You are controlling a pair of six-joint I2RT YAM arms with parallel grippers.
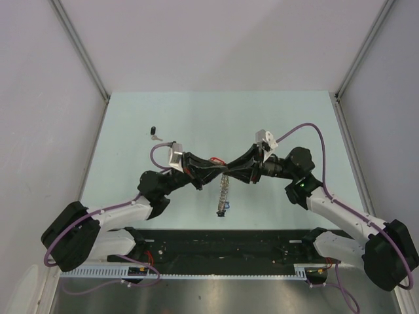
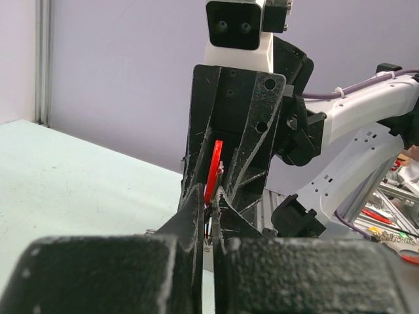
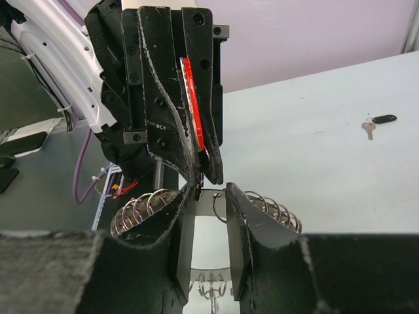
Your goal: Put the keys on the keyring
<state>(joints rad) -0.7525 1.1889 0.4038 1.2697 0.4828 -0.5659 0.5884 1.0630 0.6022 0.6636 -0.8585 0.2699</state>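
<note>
- The pale table (image 1: 281,118) is walled in on the left, the right and the far side. Its far half is open, and the arm bases line its near edge.
- The left arm (image 1: 124,212) and the right arm (image 1: 340,212) reach inward and meet tip to tip over the middle of the table, leaving bare surface on both outer sides.
- The left gripper (image 2: 209,219) has its fingers pressed together on the red-headed key (image 2: 213,170), which stands up from the tips.
- The right gripper (image 3: 209,191) faces it with its fingers parted, and the table shows through the gap.
- The keyring (image 1: 223,193) hangs straight down under the meeting fingertips, its coils on both sides of the right fingers. I cannot tell what holds it up.
- A black-headed key (image 1: 154,133) lies flat at the far left, well apart from both grippers.
</note>
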